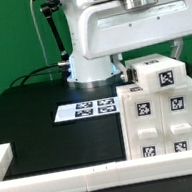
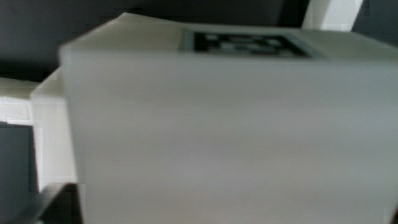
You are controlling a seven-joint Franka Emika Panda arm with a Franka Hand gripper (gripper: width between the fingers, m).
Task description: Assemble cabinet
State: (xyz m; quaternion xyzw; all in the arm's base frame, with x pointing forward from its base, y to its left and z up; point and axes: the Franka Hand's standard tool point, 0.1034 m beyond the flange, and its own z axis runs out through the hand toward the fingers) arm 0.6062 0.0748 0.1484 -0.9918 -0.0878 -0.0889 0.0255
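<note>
1. Rail [image 1: 67,176], white, runs along the front edge of the black table [image 1: 32,120]; a short raised end stands at the exterior view's left.
2. Cabinet [image 1: 160,124], a white boxy shell, stands upright just behind the rail at the exterior view's right. Its front blocks each carry a black-and-white tag, and more tags sit on the top block.
3. Marker board [image 1: 86,109] lies flat mid-table, apart from the cabinet on the exterior view's left.
4. Arm [image 1: 132,22], white, reaches over the cabinet from behind.
5. Claw: open, its fingers on either side of the top block.
6. Wrist view: the blurred white top block [image 2: 196,130] fills the picture, very close.
</note>
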